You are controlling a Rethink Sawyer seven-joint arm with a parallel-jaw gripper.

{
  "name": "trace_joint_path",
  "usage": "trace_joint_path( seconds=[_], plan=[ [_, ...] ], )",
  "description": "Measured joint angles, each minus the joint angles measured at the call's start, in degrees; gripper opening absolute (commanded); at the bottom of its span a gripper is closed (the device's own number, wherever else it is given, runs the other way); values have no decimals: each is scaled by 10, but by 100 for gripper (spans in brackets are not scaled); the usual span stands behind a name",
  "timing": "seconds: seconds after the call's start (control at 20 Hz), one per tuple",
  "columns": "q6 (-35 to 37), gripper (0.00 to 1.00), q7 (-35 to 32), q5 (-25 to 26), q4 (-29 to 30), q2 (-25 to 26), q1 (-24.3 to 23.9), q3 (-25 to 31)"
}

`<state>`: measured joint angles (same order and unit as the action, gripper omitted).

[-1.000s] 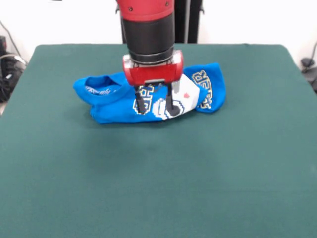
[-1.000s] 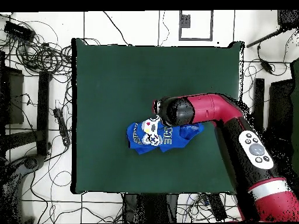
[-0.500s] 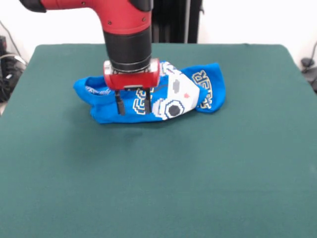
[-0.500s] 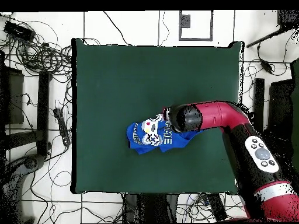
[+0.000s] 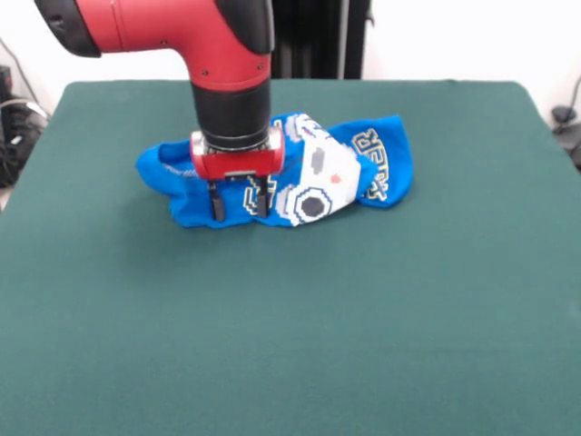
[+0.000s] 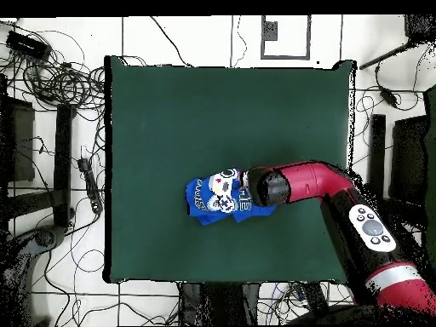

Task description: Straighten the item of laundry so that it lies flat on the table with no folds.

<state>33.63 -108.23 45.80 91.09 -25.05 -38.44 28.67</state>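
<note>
The bright blue T-shirt (image 5: 363, 163) lies bunched and folded on the far middle of the dark green table (image 5: 290, 327), its white controller print and block letters facing up and partly creased. My gripper (image 5: 238, 207) points straight down over the shirt's left part. It is open, with both fingertips low at the shirt's near edge and nothing held between them. In the overhead view the shirt (image 6: 213, 197) lies near the table's (image 6: 213, 111) centre, and the red arm's wrist (image 6: 262, 186) covers its right end and hides the gripper.
The black pedestal column (image 5: 318, 36) stands behind the table's far edge. Cables and black stands (image 6: 51, 102) lie on the floor around the table. The arm (image 6: 366, 230) reaches in from the lower right of the overhead view.
My gripper has moved left across the shirt in the front view and dropped lower, down to the cloth. The fold with the controller print, earlier behind the gripper, now shows uncovered.
</note>
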Motion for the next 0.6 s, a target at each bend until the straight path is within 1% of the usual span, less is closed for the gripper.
trace_joint_path(
  seconds=[0.2,0.3,0.45,0.6],
  plan=[
    [-35,100,0,1,14,-7,5,-13],
    [-68,100,0,1,25,-12,10,-28],
    [-95,100,0,1,42,-19,16,-45],
    [-103,100,0,1,58,-25,18,-57]
  ],
)
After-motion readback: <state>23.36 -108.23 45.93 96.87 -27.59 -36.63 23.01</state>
